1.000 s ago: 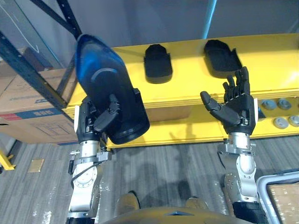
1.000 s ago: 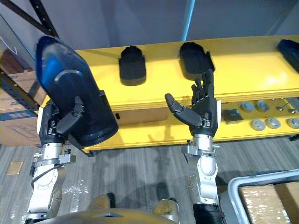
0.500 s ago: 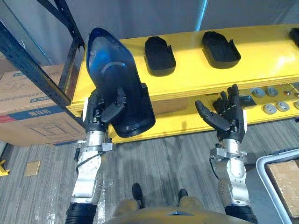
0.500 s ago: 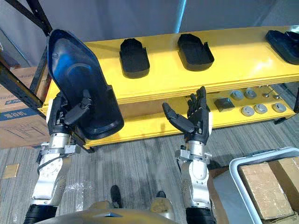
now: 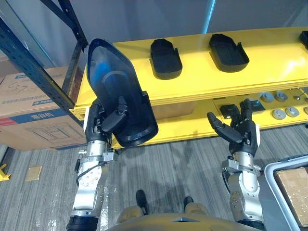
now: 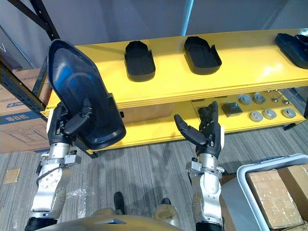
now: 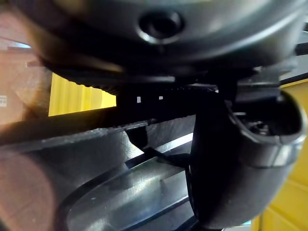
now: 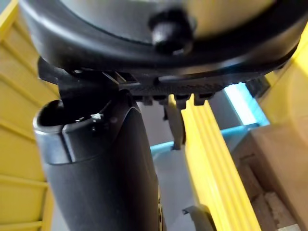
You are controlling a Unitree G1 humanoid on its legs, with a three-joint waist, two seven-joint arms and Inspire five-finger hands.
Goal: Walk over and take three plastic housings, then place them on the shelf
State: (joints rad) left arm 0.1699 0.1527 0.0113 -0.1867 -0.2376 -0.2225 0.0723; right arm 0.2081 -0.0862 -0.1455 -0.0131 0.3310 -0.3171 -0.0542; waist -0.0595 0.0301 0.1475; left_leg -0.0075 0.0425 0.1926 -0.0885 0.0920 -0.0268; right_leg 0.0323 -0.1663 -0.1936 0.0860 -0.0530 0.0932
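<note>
My left hand [image 5: 107, 122] is shut on a large dark plastic housing [image 5: 115, 91], held upright in front of the left end of the yellow shelf [image 5: 192, 82]; its inner wall [image 7: 110, 192] shows close past my thumb. Two more dark housings [image 5: 165, 58] [image 5: 228, 51] lie side by side on the shelf's top board. Another dark housing [image 6: 292, 46] lies at the shelf's right end. My right hand [image 5: 238, 132] is open and empty, held up in front of the shelf's lower board.
Several round grey parts [image 6: 262, 114] and a dark square block [image 6: 231, 109] sit on the lower board. Cardboard boxes [image 5: 33, 120] stand behind a dark blue rack frame [image 5: 33, 72] at the left. A white bin [image 6: 269, 192] holding boxes stands at the lower right.
My right hand has sunk lower, from in front of the shelf's edge to the lower board. The left hand keeps the housing upright in about the same spot.
</note>
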